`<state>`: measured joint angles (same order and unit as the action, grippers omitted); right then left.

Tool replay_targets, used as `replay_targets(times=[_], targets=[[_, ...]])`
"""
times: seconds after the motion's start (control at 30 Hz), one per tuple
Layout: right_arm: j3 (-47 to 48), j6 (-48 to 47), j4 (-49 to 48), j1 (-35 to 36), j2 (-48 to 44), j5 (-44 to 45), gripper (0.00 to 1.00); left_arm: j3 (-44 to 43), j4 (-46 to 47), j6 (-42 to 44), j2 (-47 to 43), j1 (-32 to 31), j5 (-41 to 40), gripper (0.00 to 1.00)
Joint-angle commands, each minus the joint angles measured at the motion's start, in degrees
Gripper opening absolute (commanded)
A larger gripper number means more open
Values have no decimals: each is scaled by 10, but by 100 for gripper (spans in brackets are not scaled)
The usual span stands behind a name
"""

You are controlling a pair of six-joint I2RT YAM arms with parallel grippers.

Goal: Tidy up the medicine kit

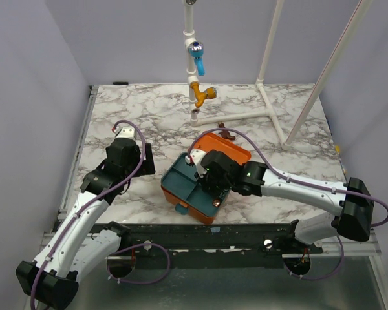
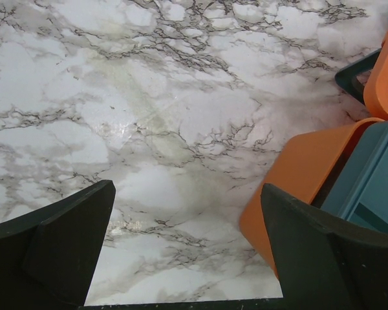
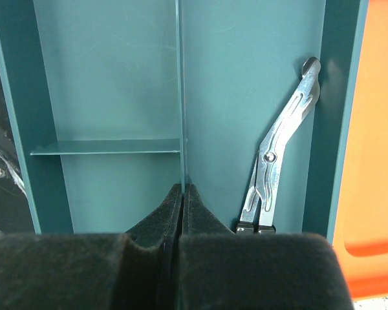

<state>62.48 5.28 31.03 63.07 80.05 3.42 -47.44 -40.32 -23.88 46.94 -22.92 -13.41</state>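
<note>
The orange medicine kit [image 1: 231,144] lies open near the middle front of the table, with a teal divided tray [image 1: 178,183] in it. My right gripper [image 1: 204,170] is down in the tray. In the right wrist view it [image 3: 182,194] is shut on the tray's thin centre divider [image 3: 181,97]. A silver metal tool [image 3: 278,155] lies in the compartment to its right, and the kit's open orange lid shows beyond. My left gripper [image 1: 145,159] is open and empty just left of the kit. Its wrist view [image 2: 187,252] shows bare marble and the kit's orange corner [image 2: 297,174].
A white pipe frame with a blue valve [image 1: 197,59] and an orange valve [image 1: 204,95] stands at the back of the marble table [image 1: 136,110]. A small brown object [image 1: 227,134] lies just behind the kit. A black rail [image 1: 200,234] runs along the near edge.
</note>
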Motion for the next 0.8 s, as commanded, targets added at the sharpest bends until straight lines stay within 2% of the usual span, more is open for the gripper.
replay_targets(times=[0.0,0.63,0.67,0.77], targets=[[-19,-5,5,3,-2,-13,1,2,6,-5,-7,3,-19,98],[-24,-16,48,3,67,-24,1,0,4,-4,2,3,-25,98],[-17,-14,47,2,65,-24,2,0,4,-4,3,3,-24,99],[-2,-1,38,3,52,-19,16,-1,6,-3,4,3,-22,98]])
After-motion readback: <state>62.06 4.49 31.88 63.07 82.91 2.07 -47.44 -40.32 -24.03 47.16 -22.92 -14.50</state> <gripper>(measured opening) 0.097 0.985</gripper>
